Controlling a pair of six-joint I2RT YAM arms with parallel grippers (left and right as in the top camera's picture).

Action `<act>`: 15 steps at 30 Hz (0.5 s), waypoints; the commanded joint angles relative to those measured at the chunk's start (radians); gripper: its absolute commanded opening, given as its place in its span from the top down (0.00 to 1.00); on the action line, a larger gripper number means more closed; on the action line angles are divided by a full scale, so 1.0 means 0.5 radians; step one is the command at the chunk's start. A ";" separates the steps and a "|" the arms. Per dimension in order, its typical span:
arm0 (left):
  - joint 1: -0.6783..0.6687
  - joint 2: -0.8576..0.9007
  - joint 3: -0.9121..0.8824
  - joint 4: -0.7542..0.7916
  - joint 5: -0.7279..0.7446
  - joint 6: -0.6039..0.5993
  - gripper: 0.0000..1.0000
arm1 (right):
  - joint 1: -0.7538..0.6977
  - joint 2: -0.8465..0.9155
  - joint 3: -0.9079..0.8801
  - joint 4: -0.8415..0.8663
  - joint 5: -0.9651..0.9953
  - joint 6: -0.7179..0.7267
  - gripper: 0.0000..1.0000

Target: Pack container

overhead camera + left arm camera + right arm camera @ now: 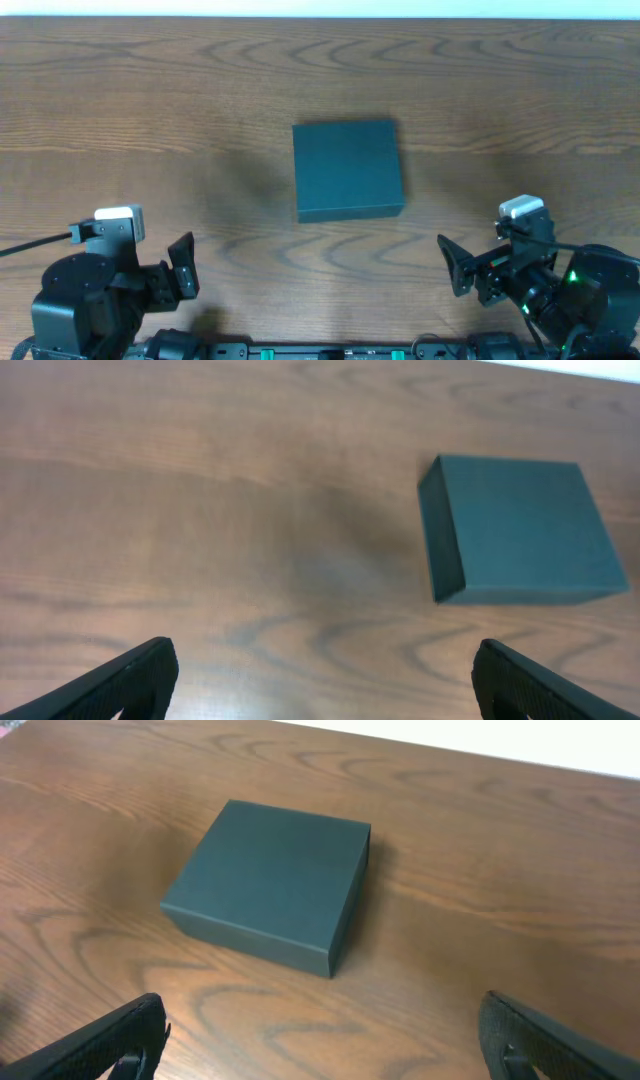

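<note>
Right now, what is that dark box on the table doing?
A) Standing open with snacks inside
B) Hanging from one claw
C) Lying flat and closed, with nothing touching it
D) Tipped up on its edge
C: the container lies flat on the table with its lid shut, and the left claw and right claw are both open and well clear of it.

My left gripper (322, 685) and right gripper (322, 1042) are matte black. Each black arm (80, 305) carries a white camera cap (118, 214), and a green light (573, 277) shows at lower right.
</note>
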State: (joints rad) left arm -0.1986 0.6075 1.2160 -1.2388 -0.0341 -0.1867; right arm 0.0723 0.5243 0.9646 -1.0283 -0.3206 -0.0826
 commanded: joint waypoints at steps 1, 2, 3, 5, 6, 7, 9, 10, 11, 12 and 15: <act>-0.010 0.002 -0.008 -0.085 -0.037 -0.084 0.05 | 0.019 0.006 -0.013 -0.024 0.006 0.051 0.01; -0.010 0.002 -0.008 -0.111 -0.037 -0.084 0.05 | 0.019 0.006 -0.013 -0.029 0.006 0.051 0.01; -0.010 0.002 -0.008 -0.134 -0.037 -0.084 0.05 | 0.019 0.006 -0.013 -0.033 0.005 0.051 0.01; -0.010 0.002 -0.008 -0.177 -0.037 -0.084 0.04 | 0.019 0.006 -0.013 -0.033 0.005 0.051 0.01; -0.010 0.002 -0.008 -0.195 -0.037 -0.084 0.05 | 0.019 0.006 -0.013 -0.033 0.006 0.051 0.01; -0.010 0.002 -0.008 -0.203 -0.037 -0.084 0.04 | 0.019 0.006 -0.013 -0.033 0.006 0.051 0.01; -0.010 0.002 -0.008 -0.202 -0.037 -0.084 0.05 | 0.019 0.006 -0.013 -0.033 0.006 0.051 0.01; -0.010 0.002 -0.008 -0.202 -0.037 -0.084 0.05 | 0.019 0.006 -0.013 -0.033 0.005 0.051 0.01; -0.010 0.002 -0.008 -0.202 -0.037 -0.084 0.05 | 0.019 0.006 -0.013 -0.033 0.006 0.051 0.01; -0.010 0.002 -0.008 -0.202 -0.036 -0.084 0.05 | 0.019 0.006 -0.013 -0.033 0.006 0.051 0.01; -0.010 0.002 -0.008 -0.201 -0.067 -0.056 0.05 | 0.019 0.006 -0.013 -0.033 0.006 0.051 0.01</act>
State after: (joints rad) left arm -0.1986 0.6075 1.2160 -1.3361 -0.0349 -0.2134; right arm 0.0723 0.5243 0.9646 -1.0431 -0.3206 -0.0692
